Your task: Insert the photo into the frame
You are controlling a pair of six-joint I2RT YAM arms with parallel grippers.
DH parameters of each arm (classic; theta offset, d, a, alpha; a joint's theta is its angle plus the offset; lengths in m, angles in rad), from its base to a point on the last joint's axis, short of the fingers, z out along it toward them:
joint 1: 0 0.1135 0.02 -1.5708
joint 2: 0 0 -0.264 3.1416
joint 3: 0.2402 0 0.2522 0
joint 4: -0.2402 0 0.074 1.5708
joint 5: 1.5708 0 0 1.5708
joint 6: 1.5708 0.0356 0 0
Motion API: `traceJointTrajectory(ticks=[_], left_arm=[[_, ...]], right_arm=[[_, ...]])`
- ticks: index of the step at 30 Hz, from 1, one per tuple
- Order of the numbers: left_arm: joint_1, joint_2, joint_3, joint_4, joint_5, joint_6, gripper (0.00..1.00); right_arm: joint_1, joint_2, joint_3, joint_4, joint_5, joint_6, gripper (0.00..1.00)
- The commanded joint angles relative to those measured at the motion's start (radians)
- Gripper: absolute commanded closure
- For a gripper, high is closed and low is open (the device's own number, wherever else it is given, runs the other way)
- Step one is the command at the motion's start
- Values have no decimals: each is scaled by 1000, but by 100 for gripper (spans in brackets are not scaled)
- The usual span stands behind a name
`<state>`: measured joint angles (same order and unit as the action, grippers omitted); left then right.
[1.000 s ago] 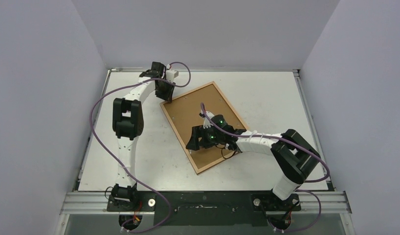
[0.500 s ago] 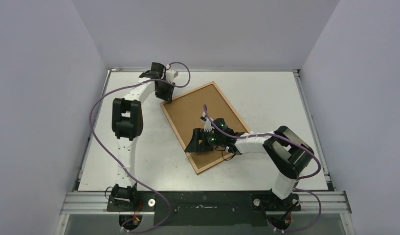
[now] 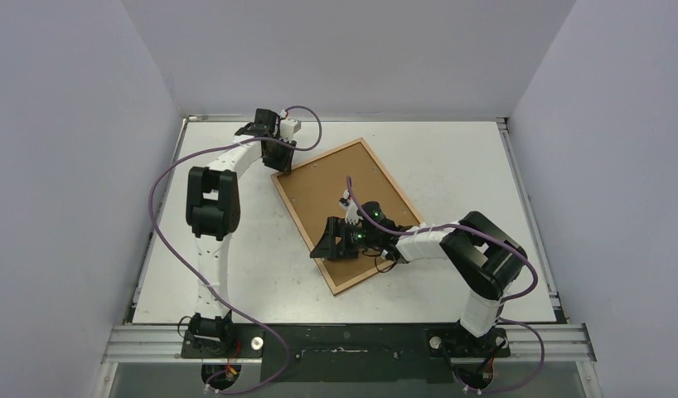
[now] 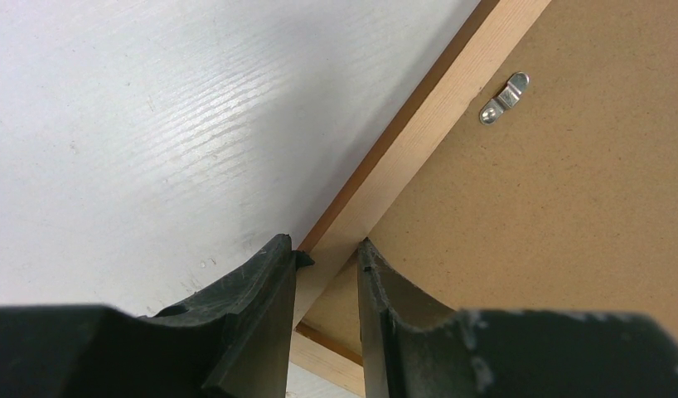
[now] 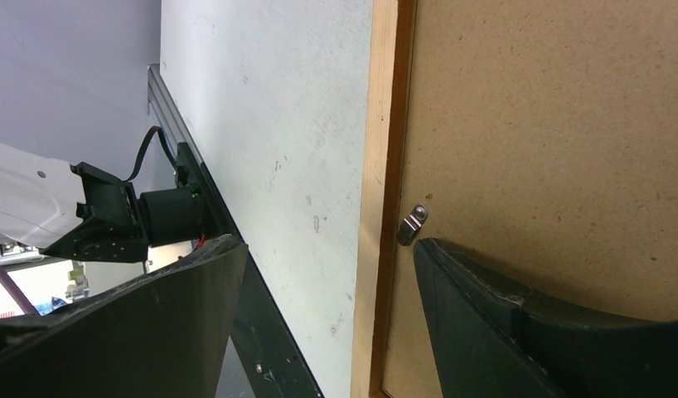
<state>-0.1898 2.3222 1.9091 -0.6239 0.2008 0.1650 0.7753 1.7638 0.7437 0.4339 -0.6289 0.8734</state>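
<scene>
Top external view: the frame (image 3: pixel 317 157), orange-brown wood, lies back-up near the centre of the white table (image 3: pixel 452 166), its long axis running from 11 to 5 o'clock; a brown backing sheet (image 3: pixel 331 186) fills it. The left gripper (image 3: pixel 282 168) sits at the frame's 10 o'clock corner. The right gripper (image 3: pixel 326 246) is over the long edge at the frame's 7 o'clock side. Left wrist view: the left gripper (image 4: pixel 327 253) has its jaws narrow, pinching the frame (image 4: pixel 427 116) moulding between both fingers at 6 o'clock. The table (image 4: pixel 153 124) is at 10 o'clock and the backing sheet (image 4: pixel 568 207) at 3 o'clock. A small metal clip (image 4: pixel 503 98) is fixed at 1 o'clock beside the moulding. Right wrist view: the right gripper (image 5: pixel 326 245) has its jaws spread wide and holds nothing. One finger is over the table (image 5: pixel 269 99), the other over the backing sheet (image 5: pixel 551 124). The frame (image 5: pixel 377 124) moulding runs from 12 to 6 o'clock between them, with a metal clip (image 5: pixel 412 224) just beside the right-hand fingertip.
</scene>
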Motion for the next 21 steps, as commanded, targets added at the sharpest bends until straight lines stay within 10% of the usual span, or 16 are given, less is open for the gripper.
traceJointTrajectory(ticks=[1,21], left_arm=[[15,-29,-42,-15,-62,-44,85],[10,-62,-110,1,-55,-66,85]], right_arm=[[21,20,-5,-38,-7,-2,24],[29,85,51,-26,-14,4,26]])
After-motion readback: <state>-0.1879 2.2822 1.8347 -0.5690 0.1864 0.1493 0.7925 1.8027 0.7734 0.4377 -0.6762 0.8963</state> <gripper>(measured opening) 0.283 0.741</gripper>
